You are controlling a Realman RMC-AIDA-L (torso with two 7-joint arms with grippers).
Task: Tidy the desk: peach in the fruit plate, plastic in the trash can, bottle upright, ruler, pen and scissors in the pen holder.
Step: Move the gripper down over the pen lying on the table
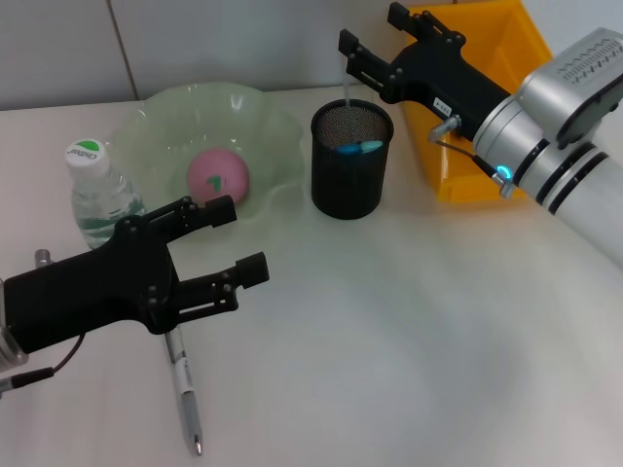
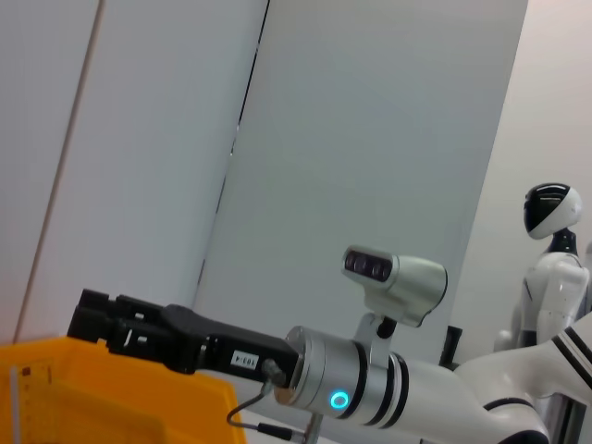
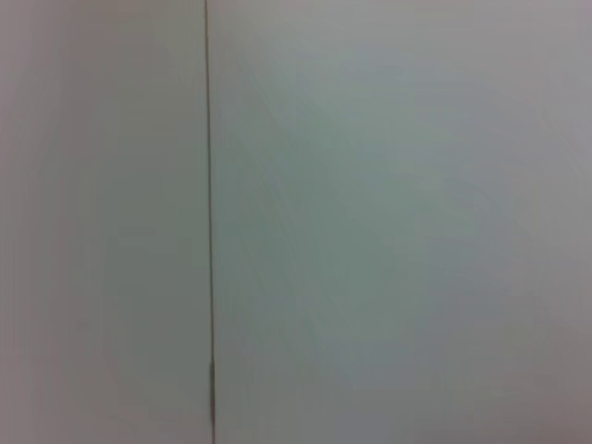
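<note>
Pen (image 1: pixel 183 387): lies flat on the white desk (image 1: pixel 409 341) nearest the robot, tip toward the near edge, its upper end hidden under the left gripper
Left gripper (image 1: pixel 234 241): hovers high over the near left of the desk, well above the pen's upper end, fingers spread wide with nothing between them
Water bottle (image 1: pixel 97 195): stands upright at the left, white cap with a green mark on top, just beside the fruit plate and right behind the left gripper's body
Peach (image 1: pixel 217 176): pink, sitting inside the fruit plate, a little toward its near side
Fruit plate (image 1: pixel 156 122): translucent pale green bowl with a wavy rim, behind the left gripper and just left of the pen holder
Pen holder (image 1: pixel 350 161): black mesh cup near the middle of the desk, upright, with blue handles showing inside and a thin pale strip standing up from its far rim
Right gripper (image 1: pixel 348 60): reaches in from the right, raised above the pen holder's far rim; its claw is nearly wide open, and I cannot tell whether it touches the thin strip
Trash can (image 1: pixel 487 58): yellow bin at the far right, behind the right arm, also seen in the left wrist view (image 2: pixel 111 393)
</note>
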